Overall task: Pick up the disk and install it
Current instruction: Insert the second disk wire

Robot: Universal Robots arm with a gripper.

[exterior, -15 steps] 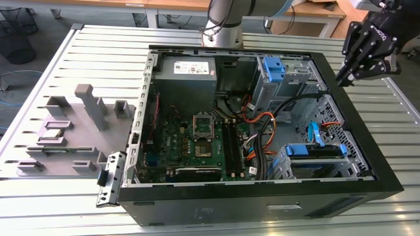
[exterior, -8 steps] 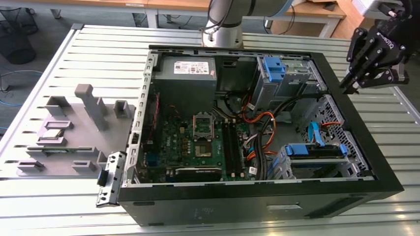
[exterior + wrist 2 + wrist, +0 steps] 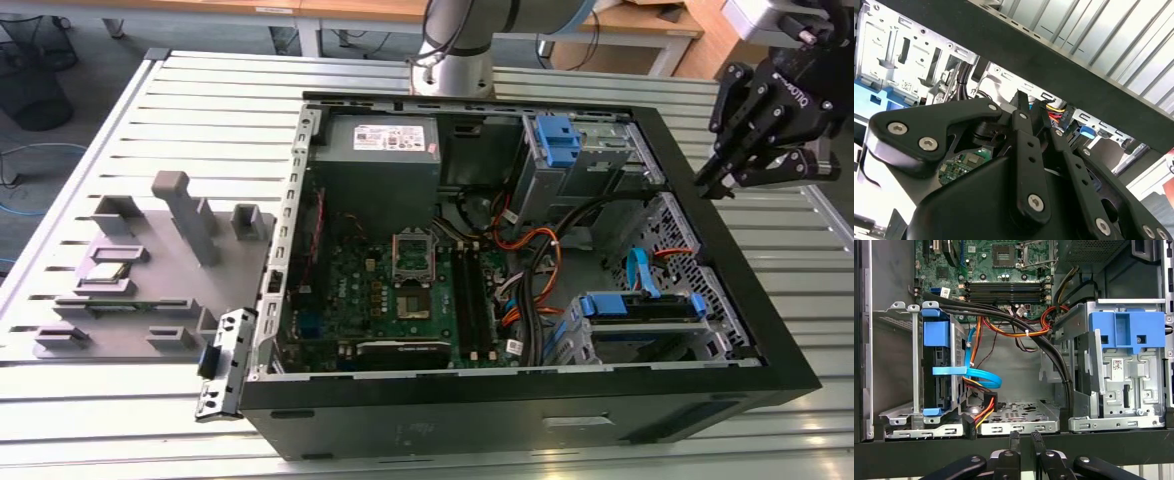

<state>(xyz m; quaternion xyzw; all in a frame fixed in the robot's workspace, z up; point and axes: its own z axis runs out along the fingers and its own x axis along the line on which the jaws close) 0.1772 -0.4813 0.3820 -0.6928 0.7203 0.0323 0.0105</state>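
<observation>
End effector (image 3: 1025,440): in the first wrist view it is the closest thing. Its fingertips stand a narrow gap apart with nothing between them, hovering just outside the case wall (image 3: 914,450).
Disk (image 3: 936,335): same view, inside the case, edge-on in its blue caddy within one drive cage (image 3: 899,416). It is apart from the end effector, with the wall between them.
Bracket (image 3: 1126,330): same view, blue, no drive in it, atop the other cage (image 3: 1124,410).
Second wrist view: black linkages of the end effector in front, with the case wall and cage metal beyond. Its grip cannot be judged here.
Exterior view: open case on the slatted tabletop (image 3: 134,120). The end effector is raised beyond the wall on the exterior view's right, carrying nothing. The disk sits in the near cage.
Progress: the disk seems already placed in a cage, though I cannot tell whether it is fully seated.
Count: one disk, one empty bracket, two cages, one end effector.
</observation>
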